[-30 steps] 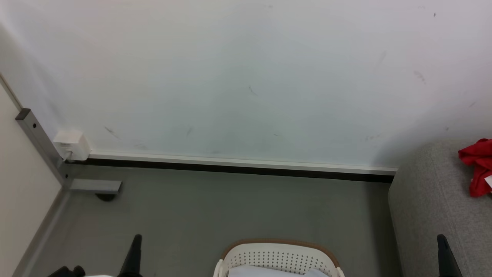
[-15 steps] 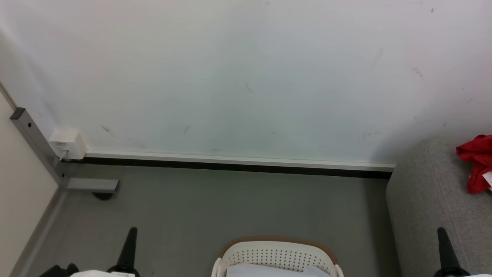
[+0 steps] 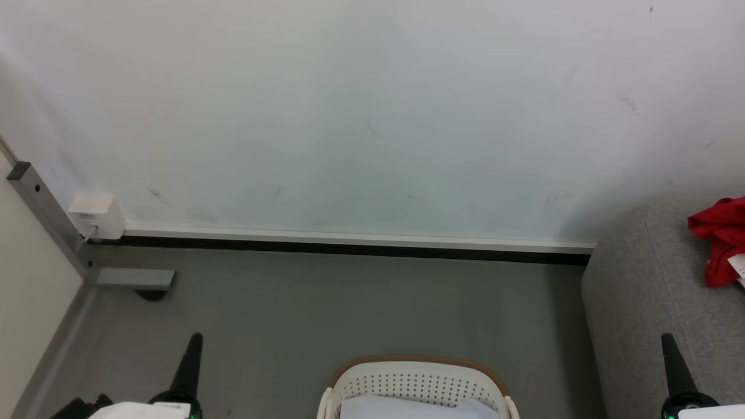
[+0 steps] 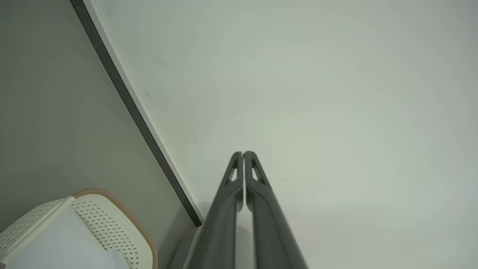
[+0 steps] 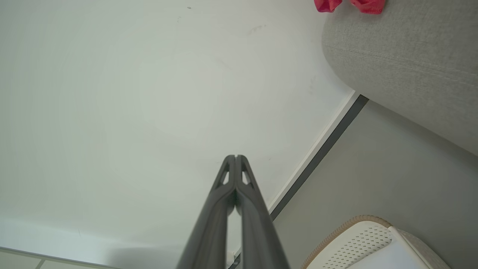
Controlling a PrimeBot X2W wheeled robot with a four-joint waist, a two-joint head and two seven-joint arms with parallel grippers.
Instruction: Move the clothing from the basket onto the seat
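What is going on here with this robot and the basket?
A two-armed robot is emptying a basket onto a sofa. Some red clothing already lies on the sofa. The left gripper and right gripper hover on either side of the basket, jaws shut, holding nothing. Something pale lies in the basket; I cannot tell what.

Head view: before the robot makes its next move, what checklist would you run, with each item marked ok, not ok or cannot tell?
1. Left jaws empty: ok, shut on nothing.
2. Right jaws empty: ok, shut on nothing.
3. Jaws open for a grasp: not ok, both pairs are shut.
4. Basket upright on the floor between the two arms: ok.
5. Clothing left in the basket: cannot tell; something pale shows inside and the frame edge cuts off the rest.
6. Red clothing resting on the sofa: ok, it lies on the grey seat.
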